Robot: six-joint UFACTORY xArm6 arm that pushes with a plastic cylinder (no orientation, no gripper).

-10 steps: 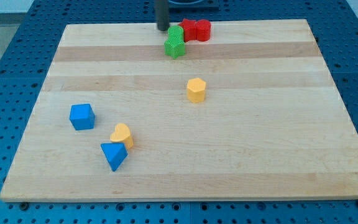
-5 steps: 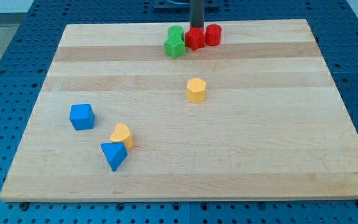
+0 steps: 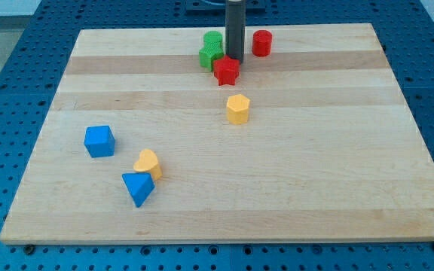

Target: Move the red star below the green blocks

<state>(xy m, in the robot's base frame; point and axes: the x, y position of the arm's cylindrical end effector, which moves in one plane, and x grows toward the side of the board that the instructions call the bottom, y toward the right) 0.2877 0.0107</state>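
Here my tip (image 3: 234, 60) stands on the worktop (image 3: 337, 173) at the upper edge of the red star (image 3: 227, 71), touching it from the view's top; being a bare rod with no fingers, it holds nothing and can only shove. That placement looks chosen to drive the star toward the view's bottom. The star sits just right of and slightly below the green blocks (image 3: 212, 50), nearly touching them. A red cylinder (image 3: 261, 43) stands apart at right, a yellow block (image 3: 237, 109) below.
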